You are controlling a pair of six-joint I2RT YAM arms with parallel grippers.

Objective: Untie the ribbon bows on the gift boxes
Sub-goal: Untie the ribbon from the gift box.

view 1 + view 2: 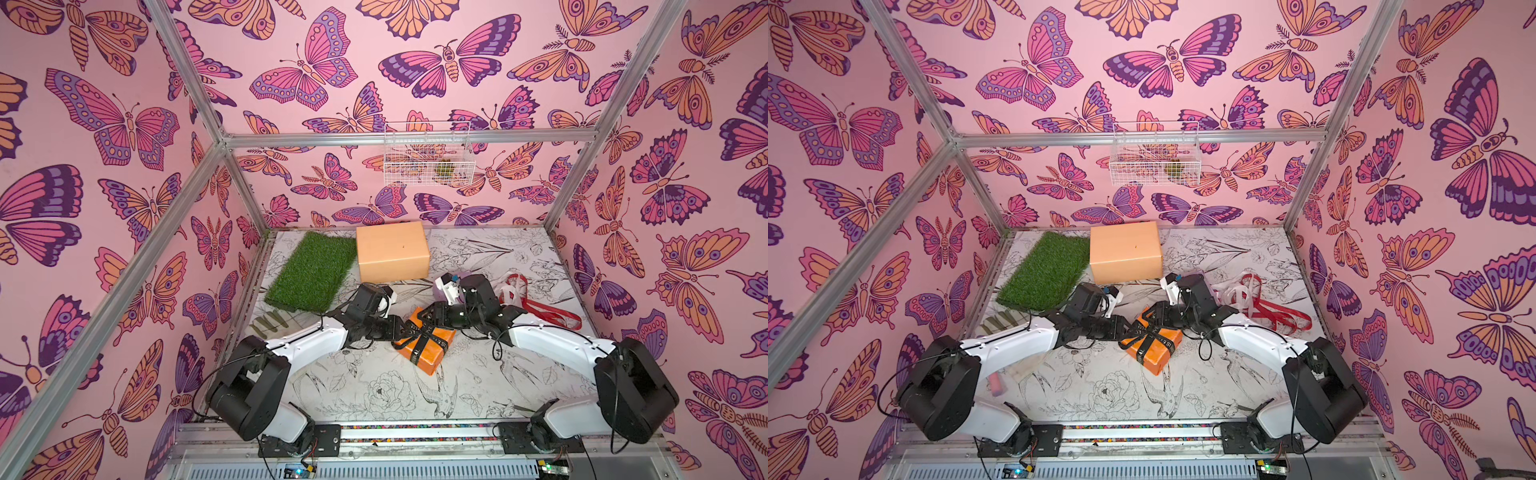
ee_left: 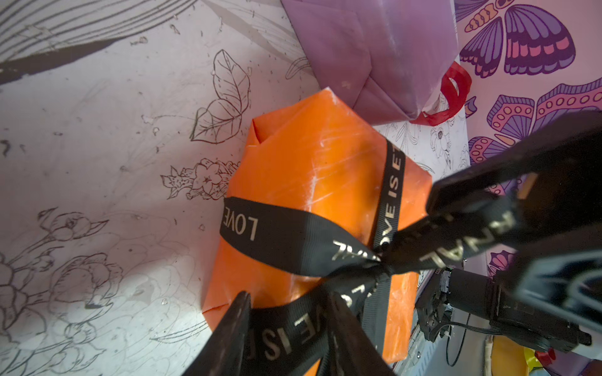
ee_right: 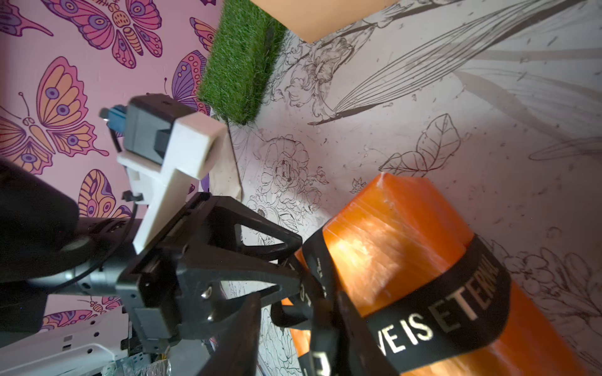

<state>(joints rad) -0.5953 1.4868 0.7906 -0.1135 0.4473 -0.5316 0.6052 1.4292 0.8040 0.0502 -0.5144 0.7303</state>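
The small orange gift box (image 1: 430, 355) lies mid-table, wrapped by a black ribbon (image 1: 422, 334) with pale lettering, knotted on top (image 2: 381, 260). My left gripper (image 2: 288, 302) is at the box's left side, part open around a stretch of that ribbon, which spans the space between its fingers. My right gripper (image 3: 298, 299) is at the box's far right corner. It is open around another loop of the black ribbon that rests against one finger, with table showing beside it. The lilac box (image 2: 374, 48) stands just behind, mostly hidden in both top views. The peach box (image 1: 392, 251) at the back is bare.
A loose red ribbon (image 1: 548, 311) and a white ribbon (image 1: 511, 291) lie tangled on the table right of the right arm. A green grass mat (image 1: 311, 274) lies back left, with olive glove-like things (image 1: 270, 322) in front of it. A wire basket (image 1: 428, 160) hangs on the back wall.
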